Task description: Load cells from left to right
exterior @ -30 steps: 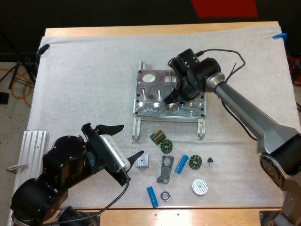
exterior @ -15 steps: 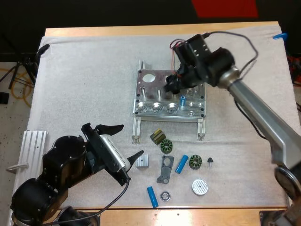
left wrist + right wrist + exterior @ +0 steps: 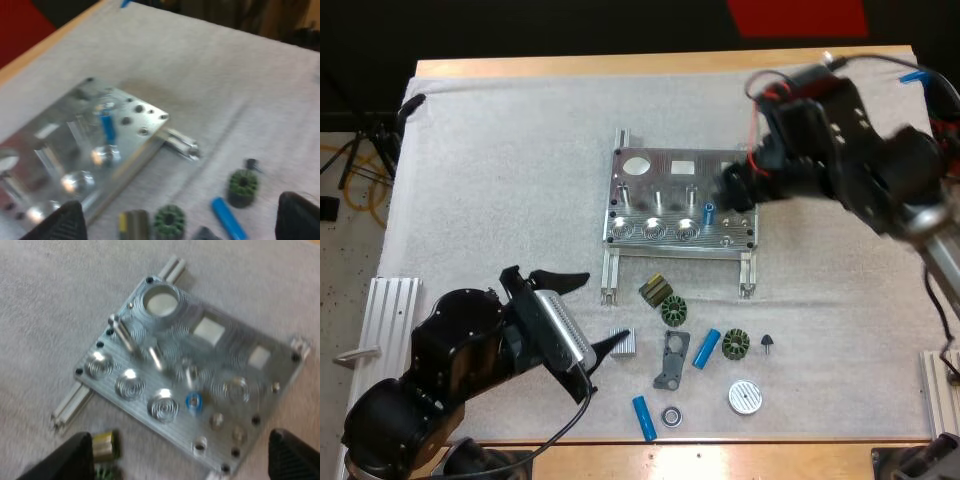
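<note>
The metal fixture point(image 3: 680, 205) lies mid-mat. One blue cylinder point(image 3: 708, 212) stands upright in a socket of its front row, right of three empty ribbed sockets. The same cylinder point(image 3: 193, 401) shows from above beneath my right gripper point(image 3: 179, 440), which is open, high over the fixture point(image 3: 200, 355). In the high view the right gripper point(image 3: 732, 188) hangs at the fixture's right end. Two loose blue cylinders point(image 3: 706, 347) point(image 3: 643, 417) lie near the front. My left gripper point(image 3: 585, 312) is open at the front left, facing the fixture point(image 3: 75, 150), its cylinder point(image 3: 107, 127) and a loose cylinder point(image 3: 227, 225).
Dark stator rings point(image 3: 673, 312) point(image 3: 736, 344), a yellow-green part point(image 3: 655, 290), a grey bracket point(image 3: 670, 358), a ribbed block point(image 3: 623, 342), a silver disc point(image 3: 744, 397), a small black cone point(image 3: 767, 343) and a ring point(image 3: 671, 415) lie ahead of the fixture. An aluminium rail point(image 3: 392, 310) sits at the mat's left.
My right gripper let go of a blue cylinder in the fixture's front row, then rose and drew back to the right. The left gripper shifted only slightly.
</note>
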### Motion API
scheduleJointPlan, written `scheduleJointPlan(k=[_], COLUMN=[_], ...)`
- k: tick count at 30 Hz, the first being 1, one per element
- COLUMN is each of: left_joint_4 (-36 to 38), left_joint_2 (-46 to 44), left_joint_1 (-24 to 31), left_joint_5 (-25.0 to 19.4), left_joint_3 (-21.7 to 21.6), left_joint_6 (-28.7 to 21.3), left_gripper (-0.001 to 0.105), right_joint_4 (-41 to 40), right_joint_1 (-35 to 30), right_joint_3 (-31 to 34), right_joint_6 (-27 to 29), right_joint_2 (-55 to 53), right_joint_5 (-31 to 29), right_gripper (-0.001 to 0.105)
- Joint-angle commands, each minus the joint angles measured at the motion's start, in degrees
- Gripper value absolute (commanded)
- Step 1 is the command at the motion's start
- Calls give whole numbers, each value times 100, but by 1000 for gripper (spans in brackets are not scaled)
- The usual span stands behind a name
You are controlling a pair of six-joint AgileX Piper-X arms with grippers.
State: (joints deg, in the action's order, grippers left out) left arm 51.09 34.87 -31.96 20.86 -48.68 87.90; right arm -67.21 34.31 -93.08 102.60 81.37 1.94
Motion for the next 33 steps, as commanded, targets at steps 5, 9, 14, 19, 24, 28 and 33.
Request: scheduleJointPlan(k=[5,9,14,19,24,28,33], left_joint_4=[627,1067,1392,1826,1864,1846,1651], left_joint_2=[14,14,248,901,1482,1930,2453], left_joint_1=[-16,-16,-34,-33,-414,-1008,-1621], left_joint_5=[339,338,338,338,327,320,320], left_joint_3=[-19,-19,-19,-19,52,213,415], left_joint_6=[-156,-941,-1691,-2633,-3397,-4296,-5038], left_gripper=[75,75,75,75,75,71,59], right_joint_4=[-78,-78,-78,-78,-88,-89,-120], right_joint_1=[3,3,3,3,3,3,3], right_joint_3=[973,1667,2343,2947,3416,3670,3754], right_joint_6=[-247,-262,-320,-388,-376,-376,-376], right_joint_2=[-908,-1624,-2346,-3150,-3743,-4226,-4567], right_joint_5=[43,54,211,644,1277,1687,1693], right_gripper=[70,70,70,70,70,70,70])
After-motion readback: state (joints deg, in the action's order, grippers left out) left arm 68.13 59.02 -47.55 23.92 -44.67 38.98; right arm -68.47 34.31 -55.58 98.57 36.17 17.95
